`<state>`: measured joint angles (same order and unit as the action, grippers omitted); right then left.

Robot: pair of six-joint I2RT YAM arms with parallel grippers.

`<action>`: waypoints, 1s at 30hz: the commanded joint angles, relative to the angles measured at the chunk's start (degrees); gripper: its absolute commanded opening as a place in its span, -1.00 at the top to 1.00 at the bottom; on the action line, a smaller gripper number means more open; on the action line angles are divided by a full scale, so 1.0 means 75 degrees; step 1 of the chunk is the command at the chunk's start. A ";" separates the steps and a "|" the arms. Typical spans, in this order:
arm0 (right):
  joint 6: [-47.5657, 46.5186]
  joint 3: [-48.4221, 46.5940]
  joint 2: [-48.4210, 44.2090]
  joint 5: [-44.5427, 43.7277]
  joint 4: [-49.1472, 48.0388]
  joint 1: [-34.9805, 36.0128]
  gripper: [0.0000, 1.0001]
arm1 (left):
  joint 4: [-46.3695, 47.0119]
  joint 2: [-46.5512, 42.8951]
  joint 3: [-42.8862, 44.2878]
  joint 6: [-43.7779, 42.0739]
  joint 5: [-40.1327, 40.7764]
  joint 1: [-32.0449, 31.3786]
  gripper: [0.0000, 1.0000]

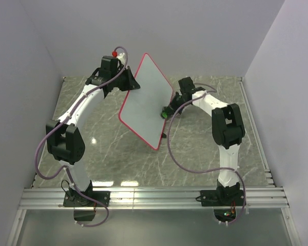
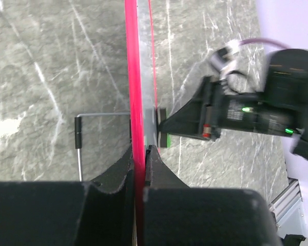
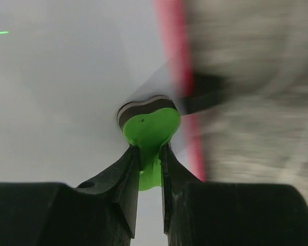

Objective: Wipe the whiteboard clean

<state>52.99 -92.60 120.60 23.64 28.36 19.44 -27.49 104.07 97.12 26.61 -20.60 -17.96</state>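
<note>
One whiteboard (image 1: 146,100), red-rimmed, is held tilted on edge over the middle of the desk (image 1: 108,154), between the two arms. The left jaws are pressed together on its rim, pinching it. The right jaws pinch one green eraser (image 3: 151,128), whose pad touches the board's white face.

Count: 1 whiteboard (image 1: 146,102), 1 green eraser (image 3: 149,128), 1 table (image 1: 118,159). 2 arms: left arm (image 1: 77,110), right arm (image 1: 223,123). 2 pincers: left pincer (image 2: 143,154), right pincer (image 3: 150,154). 1 thin bent wire (image 2: 102,114) beside the board.
</note>
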 commanded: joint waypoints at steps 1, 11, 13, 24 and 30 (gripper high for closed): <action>-0.0736 0.0195 0.0562 -0.0913 0.1654 0.0057 1.00 | -0.2007 0.0843 -0.0586 -0.1732 -0.0722 -0.1180 0.99; -0.1463 0.0487 -0.1558 -0.0585 0.0813 -0.0073 1.00 | -0.2159 0.0913 -0.0364 -0.1638 -0.0325 -0.1180 0.99; -0.1674 0.0254 -0.1979 -0.0899 0.1116 -0.0119 0.77 | -0.2218 0.0959 -0.0340 -0.1591 -0.0207 -0.1180 0.99; -0.2109 0.2168 -0.3772 -0.3186 0.2758 -0.0658 -0.76 | -0.2230 0.1065 -0.0527 -0.1310 0.0543 -0.1180 0.30; -0.1956 0.3521 -0.4325 -0.2990 0.2418 -0.0694 -0.76 | -0.2183 0.0913 -0.0668 -0.1087 0.0790 -0.1180 -0.02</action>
<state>38.26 -67.85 90.74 1.91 46.35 13.98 -32.25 107.83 95.79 20.56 -13.37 -21.63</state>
